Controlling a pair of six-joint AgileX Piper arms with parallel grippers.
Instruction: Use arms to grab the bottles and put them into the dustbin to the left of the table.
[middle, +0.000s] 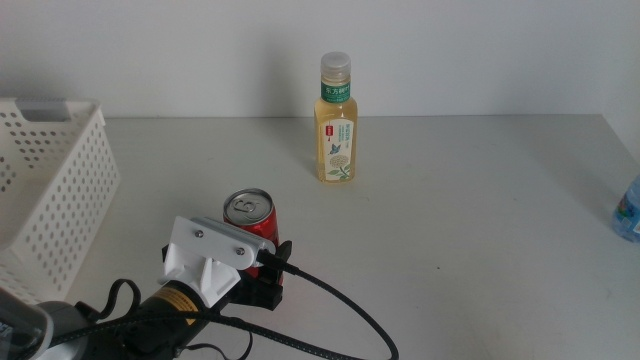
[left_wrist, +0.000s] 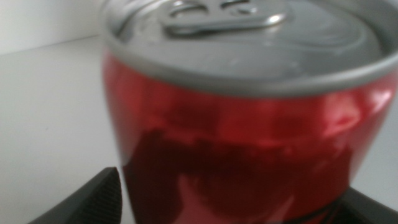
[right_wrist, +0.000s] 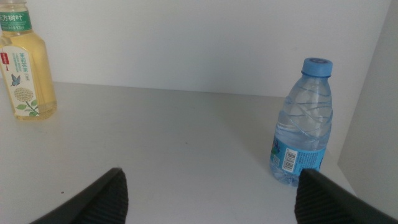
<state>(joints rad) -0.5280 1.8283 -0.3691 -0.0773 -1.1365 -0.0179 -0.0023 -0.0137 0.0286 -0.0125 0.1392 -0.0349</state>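
Note:
The slim red can (middle: 248, 213) stands on the table (middle: 450, 250) in the front middle and fills the left wrist view (left_wrist: 249, 124). My left gripper (middle: 262, 264), with its white bracket and black cable, reaches in from the lower left. It (left_wrist: 236, 196) is open, one dark jaw close on each side of the can's body. The pale-yellow tea bottle (middle: 336, 120) (right_wrist: 25, 68) stands upright further back. The clear water bottle (right_wrist: 301, 124) with a blue cap shows at the table's right edge (middle: 628, 210). My right gripper (right_wrist: 208, 180) is open and empty, short of the water bottle, and out of the middle view.
The white perforated dustbin (middle: 60, 190) stands at the left of the table, its open top free. A white wall runs along the table's back edge. A side wall (right_wrist: 379, 112) rises just beyond the water bottle.

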